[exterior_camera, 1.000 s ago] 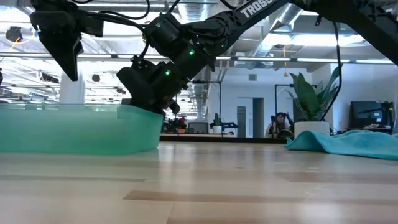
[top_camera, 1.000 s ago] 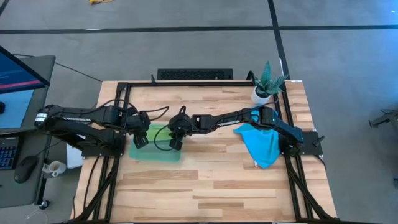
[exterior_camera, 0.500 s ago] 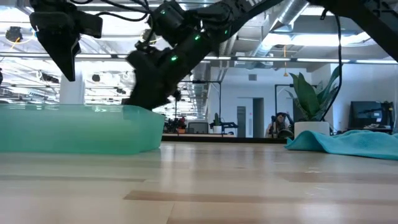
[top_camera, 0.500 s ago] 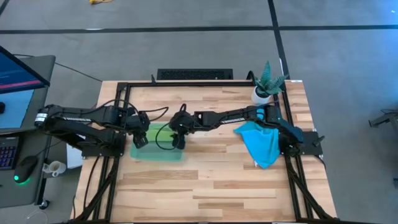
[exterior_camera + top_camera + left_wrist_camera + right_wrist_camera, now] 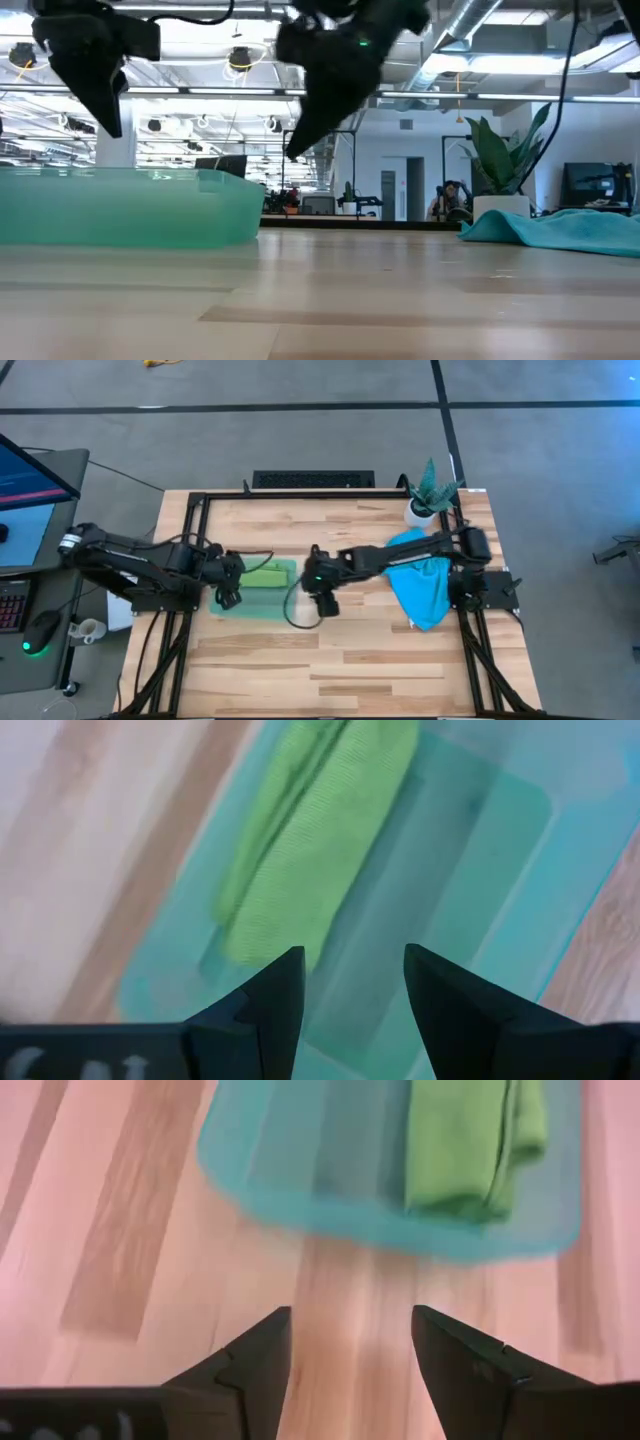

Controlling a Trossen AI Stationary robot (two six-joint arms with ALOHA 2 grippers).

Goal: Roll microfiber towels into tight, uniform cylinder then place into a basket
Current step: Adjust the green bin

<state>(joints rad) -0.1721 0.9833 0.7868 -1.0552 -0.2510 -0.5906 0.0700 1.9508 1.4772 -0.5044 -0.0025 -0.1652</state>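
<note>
With the rolled lime green microfiber towel (image 5: pixel 266 572) already lying in the shallow translucent teal basket (image 5: pixel 252 606), the next step is probably the loose sky blue microfiber towel (image 5: pixel 422 586): flatten it first and roll evenly.

The right end effector (image 5: pixel 327 604) hangs above the wooden counter (image 5: pixel 330 660) at the basket's 3 o'clock, fingers spread, holding nothing. The left end effector (image 5: pixel 229 597) hovers over the basket's 9 o'clock end, fingers apart, empty. The blue towel lies crumpled farther off at 3 o'clock.
</note>
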